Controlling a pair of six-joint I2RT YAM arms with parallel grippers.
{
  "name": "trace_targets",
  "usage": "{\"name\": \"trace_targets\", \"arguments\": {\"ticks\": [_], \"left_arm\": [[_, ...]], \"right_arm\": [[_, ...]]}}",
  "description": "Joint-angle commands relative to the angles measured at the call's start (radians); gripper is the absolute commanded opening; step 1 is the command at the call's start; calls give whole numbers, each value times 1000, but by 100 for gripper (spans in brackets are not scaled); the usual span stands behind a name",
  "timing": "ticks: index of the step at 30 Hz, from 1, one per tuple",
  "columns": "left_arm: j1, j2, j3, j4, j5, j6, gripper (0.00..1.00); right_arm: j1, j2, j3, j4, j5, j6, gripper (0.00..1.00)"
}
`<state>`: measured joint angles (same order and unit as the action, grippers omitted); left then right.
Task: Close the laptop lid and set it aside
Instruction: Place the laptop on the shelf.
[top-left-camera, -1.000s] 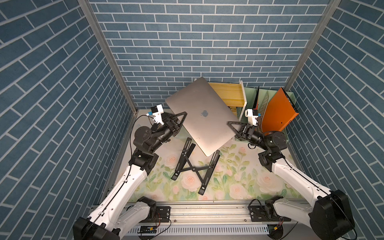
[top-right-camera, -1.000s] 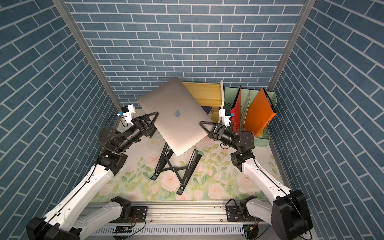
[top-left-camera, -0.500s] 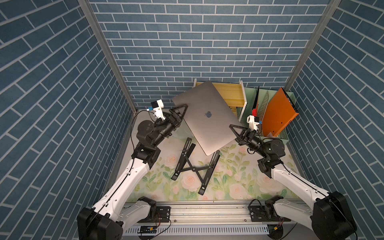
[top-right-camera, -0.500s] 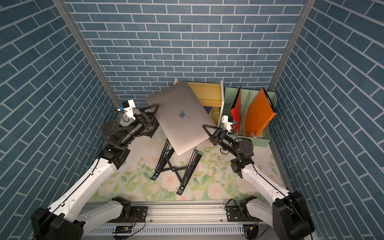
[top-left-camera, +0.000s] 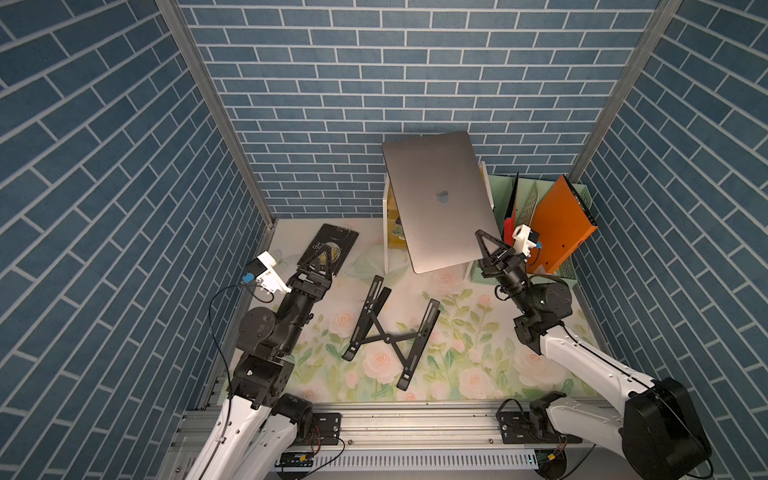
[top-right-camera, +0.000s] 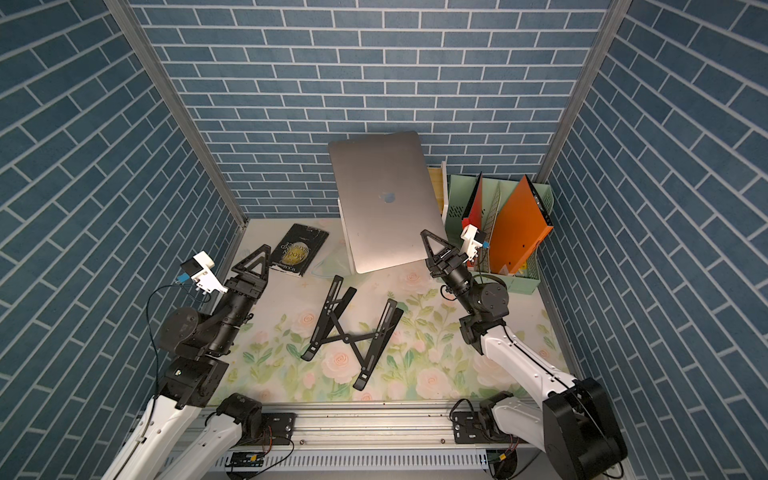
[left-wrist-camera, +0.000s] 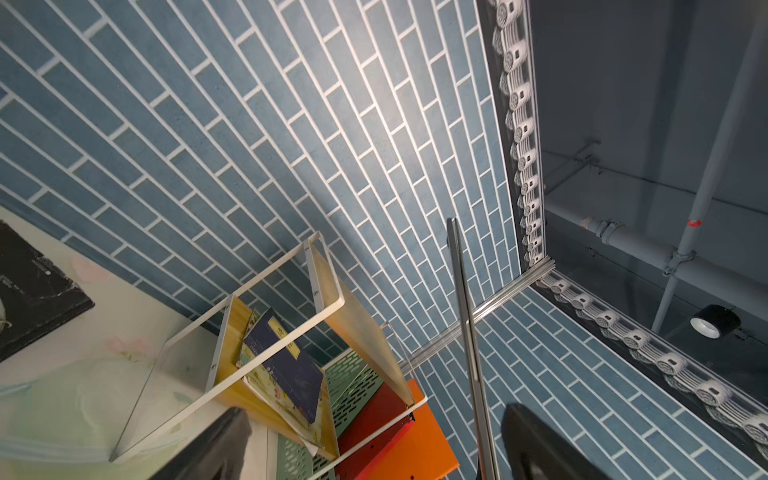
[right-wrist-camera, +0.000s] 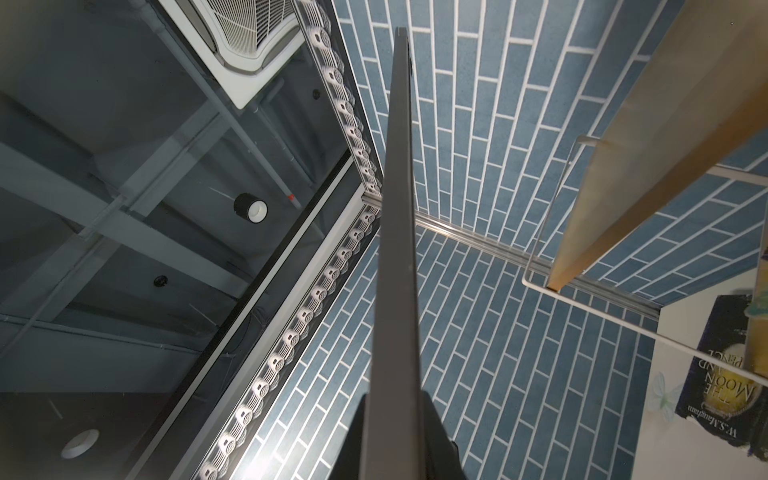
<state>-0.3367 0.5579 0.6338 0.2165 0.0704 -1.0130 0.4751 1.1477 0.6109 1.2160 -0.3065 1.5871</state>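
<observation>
The laptop hides most of the shelf behind it, and the book is cut off in the left wrist view.

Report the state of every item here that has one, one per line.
laptop: lid shut, held up in the air, tilted
right gripper: shut on the laptop's edge
left gripper: open, holding nothing
folding stand: spread open on the mat, nothing on it
black book: closed, lying flat
orange folder: closed, standing tilted in the green rack
</observation>
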Motion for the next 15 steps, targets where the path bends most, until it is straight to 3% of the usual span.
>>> {"name": "trace_targets", "arguments": {"ticks": [1,5,15], "left_arm": [[4,27,-29,31,114,14,100],[5,47,7,-61,189,92,100],[5,40,2,-89,197,212,100]], "right_arm": [[42,-23,84,161,193,-103,0],[103,-1,91,152,352,-172,0],[160,150,229,90,482,-176,0]]}}
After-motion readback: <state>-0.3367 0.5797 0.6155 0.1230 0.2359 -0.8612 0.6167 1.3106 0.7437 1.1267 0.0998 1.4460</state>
